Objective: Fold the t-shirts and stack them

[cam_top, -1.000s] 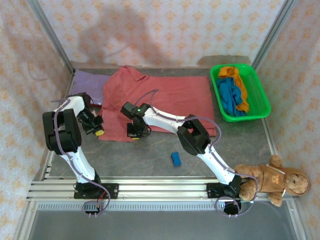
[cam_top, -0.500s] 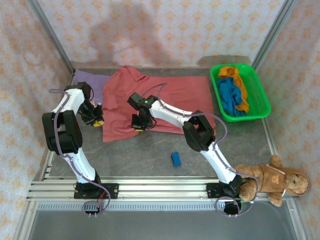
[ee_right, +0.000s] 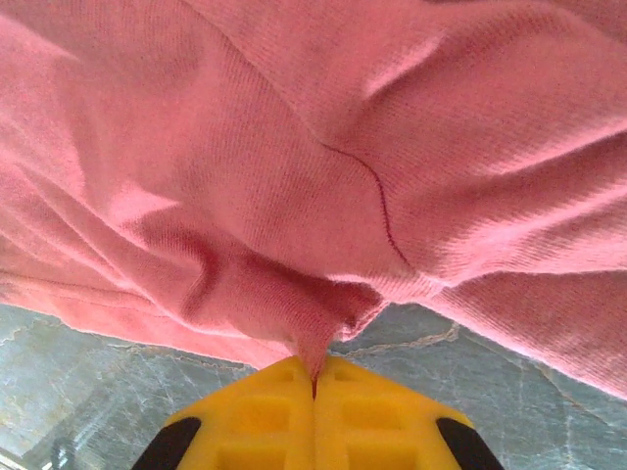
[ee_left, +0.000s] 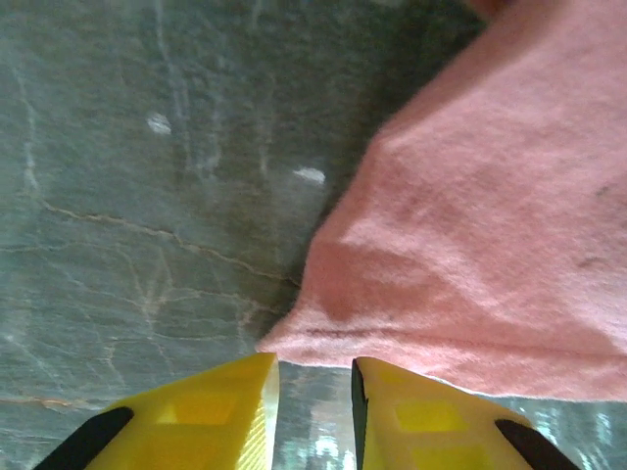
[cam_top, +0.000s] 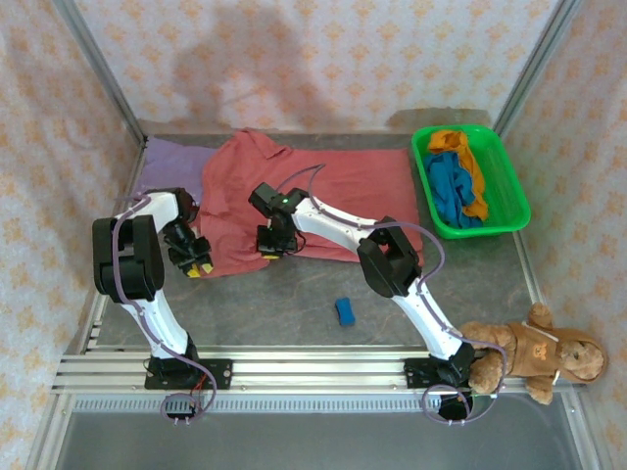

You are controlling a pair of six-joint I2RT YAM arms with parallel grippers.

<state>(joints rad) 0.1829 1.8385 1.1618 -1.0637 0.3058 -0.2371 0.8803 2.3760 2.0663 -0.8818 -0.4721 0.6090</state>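
Hidden from us
We lose the lilac shirt (cam_top: 168,157) where it slips under the salmon-pink shirt (cam_top: 333,181); the right arm (cam_top: 333,227) covers part of that shirt, and both wrist views crop it.

Bare bench (cam_top: 274,304) runs along the near edge, broken only by a small blue block (cam_top: 345,311). The salmon-pink shirt (cam_top: 343,186) covers the far middle, a lilac shirt (cam_top: 167,162) the far left corner, a green tray (cam_top: 480,232) the far right, a teddy bear (cam_top: 534,351) the near right.
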